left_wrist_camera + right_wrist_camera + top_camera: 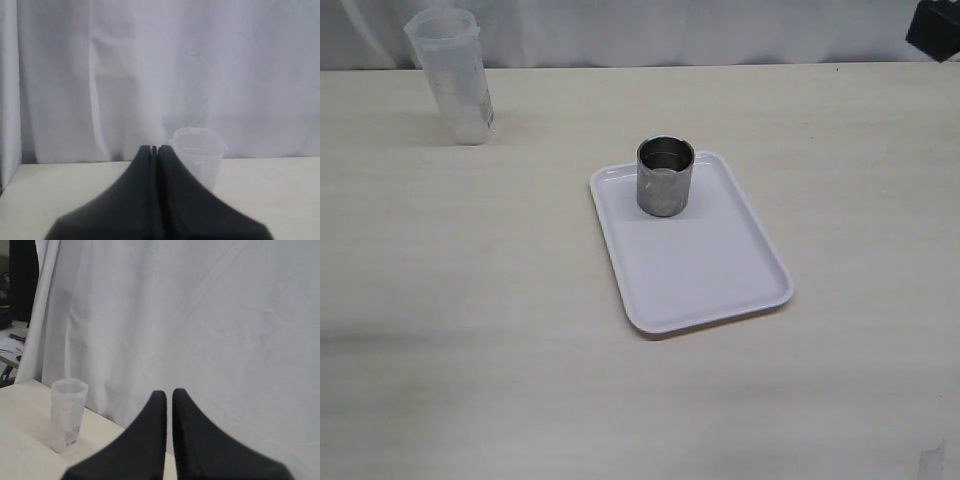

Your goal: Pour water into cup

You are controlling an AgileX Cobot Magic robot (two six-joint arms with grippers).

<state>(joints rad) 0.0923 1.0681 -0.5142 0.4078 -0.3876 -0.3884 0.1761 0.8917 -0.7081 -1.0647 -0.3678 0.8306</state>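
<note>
The brushed-steel cup (665,178) stands upright at the far end of a white tray (720,270); its inside looks dark. A translucent plastic beaker (455,85) stands upright at the far left of the table. I cannot make out water in it. The beaker also shows in the left wrist view (200,155), just behind my left gripper (154,148), which is shut and empty. In the right wrist view the beaker (67,415) stands well off to one side of my right gripper (169,392), whose jaws are together with a thin slit, holding nothing. Neither gripper's jaws show in the exterior view.
A white curtain hangs behind the table's far edge (640,66). A dark object (935,30) shows at the top right corner of the exterior view. The tabletop (470,300) is pale wood.
</note>
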